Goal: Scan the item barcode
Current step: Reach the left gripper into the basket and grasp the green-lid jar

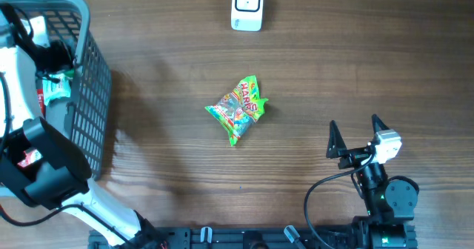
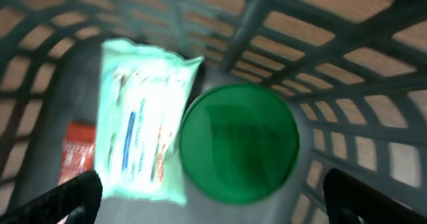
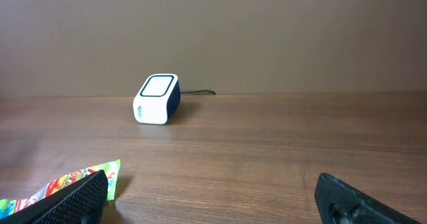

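**Step in hand:** pick-up; scanning has not begun. Neither arm holds anything. The left gripper (image 2: pixel 212 184) hangs inside the basket (image 1: pixel 95 93) with its jaws spread wide, directly over the contents. The right gripper (image 1: pixel 354 124) sits near the front of the tabletop (image 1: pixel 370 56), equally wide and empty, facing the scanner (image 1: pixel 246 6) at the far edge.

**Items:** a candy bag (image 1: pixel 238 108) lies alone mid-tabletop, in front of the scanner, right of the basket and well apart from both grippers. In the basket lie a mint-green packet (image 2: pixel 143 117), a round green lid (image 2: pixel 239 144) just beside its right edge, and a red packet (image 2: pixel 77 151) at its left side. Which item is due for scanning cannot be settled. The left gripper's position suggests a basket item.

**Next move, as judged:** lower the left gripper, close on one item, and carry it to the scanner with the barcode turned to its window. No barcode is legible — the left wrist view is blurred.

**Materials:**
- The basket is a grey plastic lattice of open rectangular cells.
- The packets are thin glossy film, likely to crumple or slip.
- The lid is a smooth disc and looks rigid.
- The candy bag is crinkled, brightly printed film.
- The scanner is a small rounded white block with dark sides and a cable.
- The tabletop is brown woodgrain.
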